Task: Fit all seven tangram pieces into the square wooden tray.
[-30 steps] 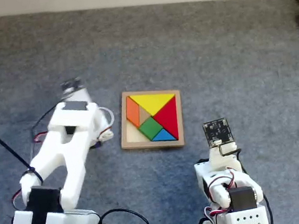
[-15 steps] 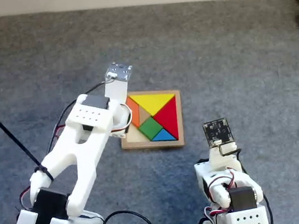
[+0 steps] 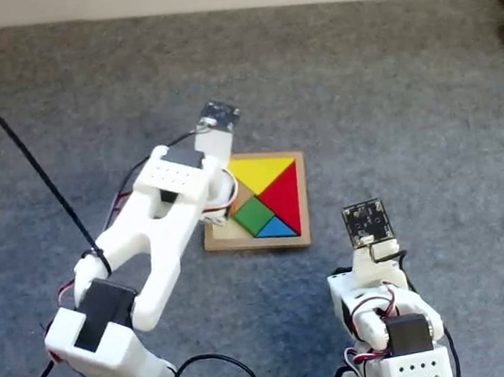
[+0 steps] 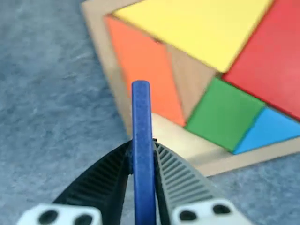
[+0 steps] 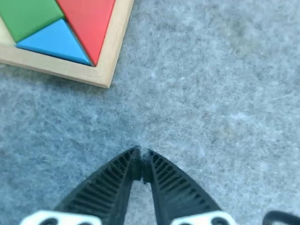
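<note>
The square wooden tray [image 3: 303,202] lies mid-table and holds yellow [image 3: 259,169], red [image 3: 285,194], green [image 3: 253,214] and light blue [image 3: 277,228] pieces. The orange piece [image 4: 145,70] lies along its left side, with bare wood beside it. My left gripper [image 4: 142,150] is shut on a dark blue piece [image 4: 142,140], held on edge above the tray's left front corner. In the high view the left arm [image 3: 160,227] covers that side of the tray. My right gripper [image 5: 141,161] is shut with nothing in it, low over the carpet in front of the tray's right corner [image 5: 105,77].
Grey carpet [image 3: 387,89] covers the whole table. The right arm [image 3: 388,319] is folded back near the front edge. A black cable [image 3: 45,186] rises from the left arm. Open carpet lies behind and right of the tray.
The left arm has swung right from the carpet left of the tray to over the tray's left side. The right arm has not moved.
</note>
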{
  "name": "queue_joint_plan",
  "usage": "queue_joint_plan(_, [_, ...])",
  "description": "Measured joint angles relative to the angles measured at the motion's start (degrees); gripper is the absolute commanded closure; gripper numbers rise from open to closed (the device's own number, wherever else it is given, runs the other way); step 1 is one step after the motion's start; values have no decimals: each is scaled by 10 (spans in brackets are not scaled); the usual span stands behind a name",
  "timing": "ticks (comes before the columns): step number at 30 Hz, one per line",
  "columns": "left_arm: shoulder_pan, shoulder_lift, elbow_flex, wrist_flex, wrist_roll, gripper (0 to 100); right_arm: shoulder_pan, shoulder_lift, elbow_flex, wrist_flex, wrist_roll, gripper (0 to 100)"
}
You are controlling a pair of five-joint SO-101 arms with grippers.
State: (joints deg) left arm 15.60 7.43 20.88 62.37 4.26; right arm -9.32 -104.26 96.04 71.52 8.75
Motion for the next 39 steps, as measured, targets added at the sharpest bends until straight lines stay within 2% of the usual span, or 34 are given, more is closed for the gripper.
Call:
queue_joint_plan(4, [22,4,0,0,0,866,0,0,0,0,0,981])
queue_joint_plan(8, [18,4,0,0,18,824,0,0,0,0,0,981])
queue_joint_plan(11, [20,4,-3,1,37,822,0,0,0,0,0,981])
queue_joint_plan(22, [20,4,-64,80,42,825,0,0,0,0,0,981])
queue_joint_plan(31, [66,4,-66,84,44,825,0,0,0,0,0,981])
queue_joint_plan(39, [74,4,-94,84,60,825,0,0,0,0,0,981])
